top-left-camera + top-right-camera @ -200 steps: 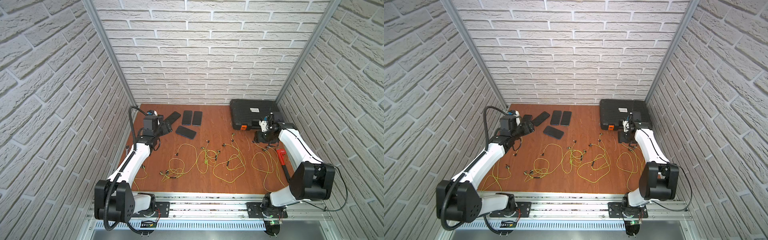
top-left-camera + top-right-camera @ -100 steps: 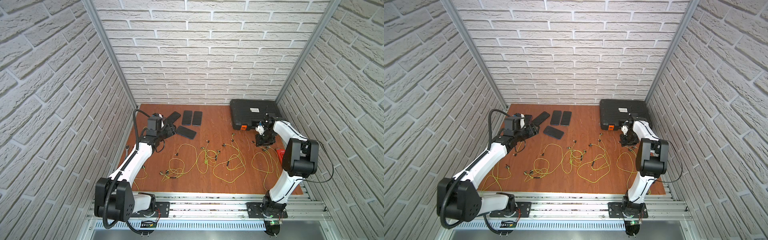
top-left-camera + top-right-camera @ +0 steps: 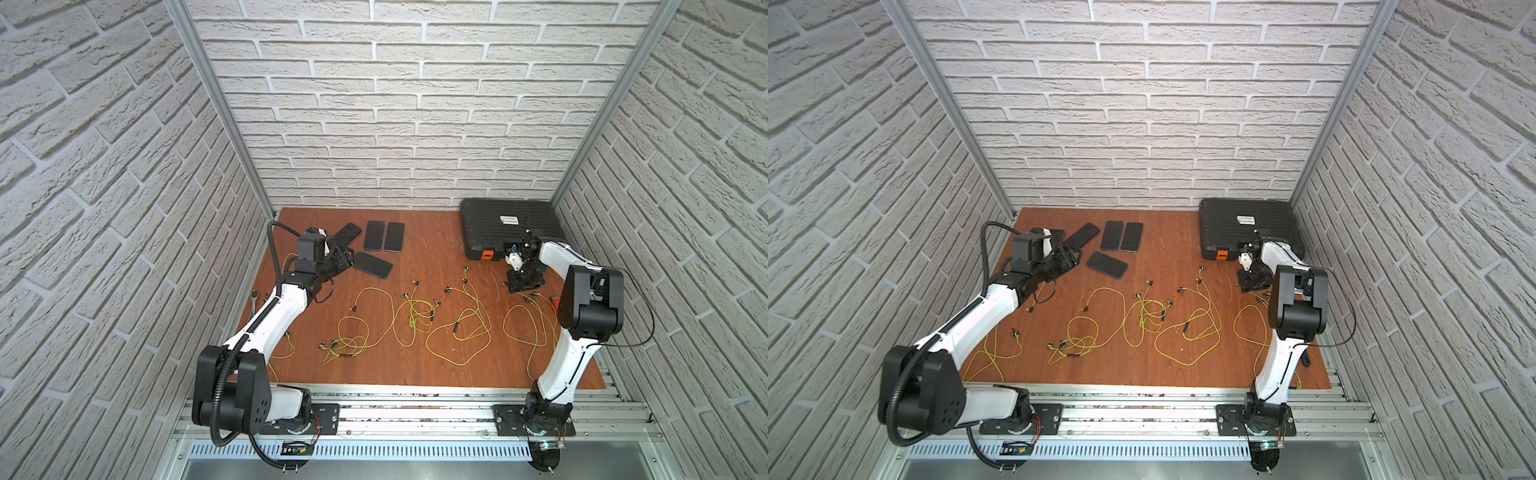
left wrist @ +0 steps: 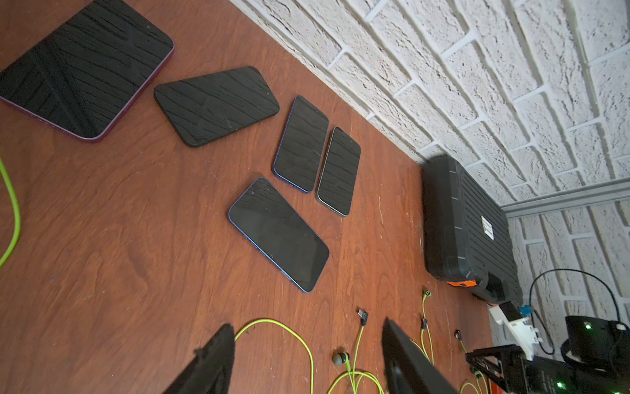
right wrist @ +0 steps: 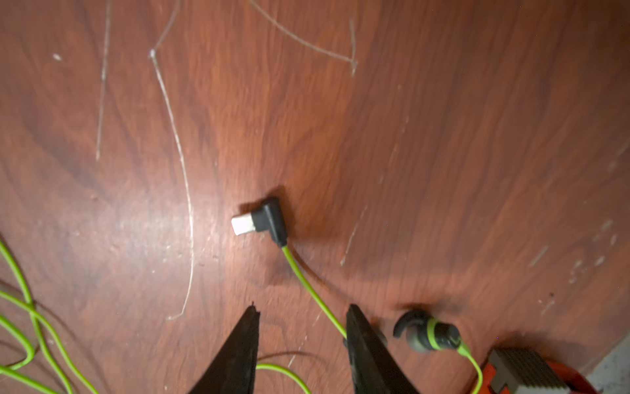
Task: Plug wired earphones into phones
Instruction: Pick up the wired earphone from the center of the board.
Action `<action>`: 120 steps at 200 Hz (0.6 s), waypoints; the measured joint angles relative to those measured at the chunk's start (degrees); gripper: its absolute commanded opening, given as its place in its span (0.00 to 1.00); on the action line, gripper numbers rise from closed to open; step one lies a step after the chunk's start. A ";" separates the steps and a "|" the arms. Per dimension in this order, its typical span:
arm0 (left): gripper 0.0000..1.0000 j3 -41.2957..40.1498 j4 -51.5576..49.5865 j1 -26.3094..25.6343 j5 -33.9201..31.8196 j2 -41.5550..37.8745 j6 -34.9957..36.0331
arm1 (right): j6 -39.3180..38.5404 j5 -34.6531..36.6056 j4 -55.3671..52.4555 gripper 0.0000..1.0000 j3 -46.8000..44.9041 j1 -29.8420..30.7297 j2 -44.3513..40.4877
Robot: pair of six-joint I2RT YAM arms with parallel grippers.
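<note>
Since a second ago my right arm has folded up. Its elbow now stands high, and the right gripper (image 5: 303,307) points down at the table (image 3: 436,232) in front of the case (image 3: 507,226). The left gripper (image 4: 306,324) has shifted only slightly and stays by the nearest phone (image 3: 372,264).

That phone lies flat with its long axis diagonal, one short end toward the left gripper and near it. The plug (image 5: 262,221) lies on the table just ahead of the right fingertips. Its metal tip is turned crosswise to them, and its cord (image 5: 313,293) trails back against one finger.

Both pairs of jaws stand apart, the left wide and the right narrower, and neither grips anything. My left arm reaches forward.
</note>
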 measured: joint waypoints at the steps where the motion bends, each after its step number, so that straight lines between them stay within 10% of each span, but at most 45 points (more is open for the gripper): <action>1: 0.68 0.00 0.02 0.00 0.02 0.00 -0.02 | 0.00 0.00 0.04 0.43 0.02 0.00 0.07; 120: 0.66 0.04 1.92 0.09 1.27 0.59 -1.73 | 1.44 -0.74 5.70 0.06 -3.13 0.22 0.02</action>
